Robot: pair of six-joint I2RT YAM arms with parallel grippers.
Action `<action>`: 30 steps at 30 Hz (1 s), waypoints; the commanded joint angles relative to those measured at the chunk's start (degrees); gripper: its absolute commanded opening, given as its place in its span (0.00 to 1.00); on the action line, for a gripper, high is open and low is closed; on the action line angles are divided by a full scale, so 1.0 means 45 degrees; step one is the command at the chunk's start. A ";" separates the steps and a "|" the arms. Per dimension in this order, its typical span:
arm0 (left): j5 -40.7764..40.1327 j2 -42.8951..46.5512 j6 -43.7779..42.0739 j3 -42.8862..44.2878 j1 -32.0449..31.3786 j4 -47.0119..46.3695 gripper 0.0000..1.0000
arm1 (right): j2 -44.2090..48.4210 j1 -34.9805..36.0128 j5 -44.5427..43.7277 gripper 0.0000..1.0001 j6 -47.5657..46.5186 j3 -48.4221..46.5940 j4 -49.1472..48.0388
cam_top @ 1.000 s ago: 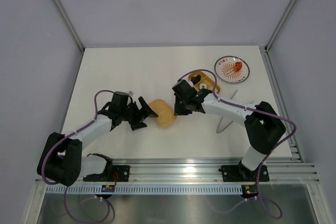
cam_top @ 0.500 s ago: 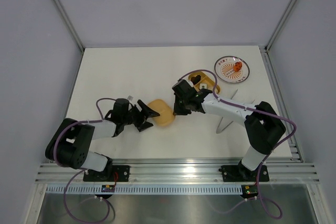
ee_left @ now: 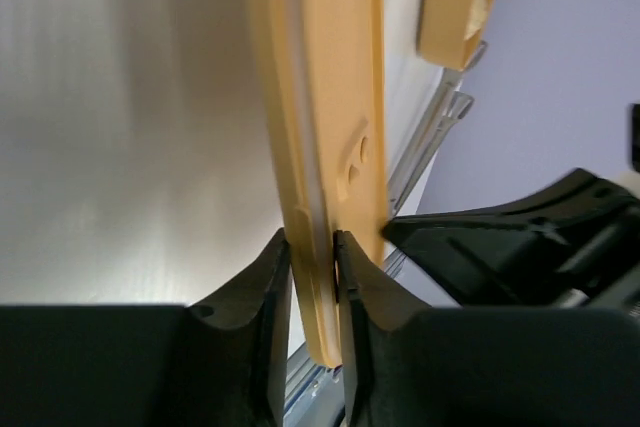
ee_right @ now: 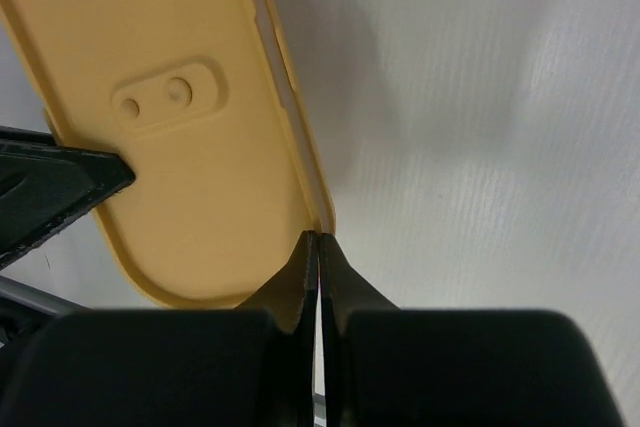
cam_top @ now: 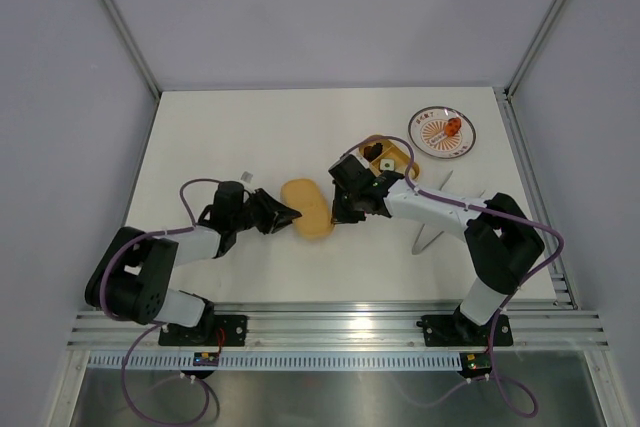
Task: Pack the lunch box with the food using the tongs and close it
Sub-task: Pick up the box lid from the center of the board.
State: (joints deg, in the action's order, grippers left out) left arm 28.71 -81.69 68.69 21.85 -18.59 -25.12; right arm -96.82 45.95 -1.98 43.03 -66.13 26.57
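Note:
The lunch box's flat mustard-orange lid (cam_top: 308, 209) is at the middle of the table, between both grippers. My left gripper (cam_top: 284, 215) is shut on its left edge; in the left wrist view the rim (ee_left: 318, 147) runs up from between my fingers (ee_left: 272, 287). My right gripper (cam_top: 345, 210) is shut, its closed tips (ee_right: 318, 243) pinching the lid's (ee_right: 170, 137) thin right rim. The open lunch box (cam_top: 392, 155) stands behind the right arm with a dark piece of food (cam_top: 385, 161) inside. The silver tongs (cam_top: 424, 234) lie on the table under that arm.
A small round patterned plate (cam_top: 441, 132) with an orange piece on it sits at the back right. A small pale part sits on the left gripper. Grey walls and metal posts bound the white table (cam_top: 240, 127).
My left gripper moved in toward the lid and closed on its left edge. The lid shifted slightly. The right gripper stayed shut at the right rim.

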 commanded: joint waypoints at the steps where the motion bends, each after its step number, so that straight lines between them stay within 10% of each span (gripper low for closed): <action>1: -0.0636 0.0750 -0.1160 0.0594 0.0010 0.0987 0.17 | 0.0382 -0.0036 0.0108 0.00 0.0282 -0.0110 -0.0474; 5: -0.1222 0.1531 -0.2565 0.1549 0.0010 0.3545 0.00 | 0.0440 -0.0036 -0.0009 0.06 0.0263 -0.0206 -0.0241; 12: -0.2256 0.2098 -0.6683 0.5042 0.0010 0.8782 0.00 | 0.1375 -0.0036 -0.0673 0.53 -0.0088 -0.0441 0.0734; 30: -0.3140 0.3504 -1.2410 0.7274 -0.0596 1.1852 0.00 | 0.1417 -0.0036 -0.1045 0.72 -0.0673 -0.4113 0.1538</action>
State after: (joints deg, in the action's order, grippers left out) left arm 14.26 -68.66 19.07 51.55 -20.69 28.86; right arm -89.43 45.91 -6.00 41.63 -81.91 34.09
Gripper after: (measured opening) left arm 0.204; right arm 0.710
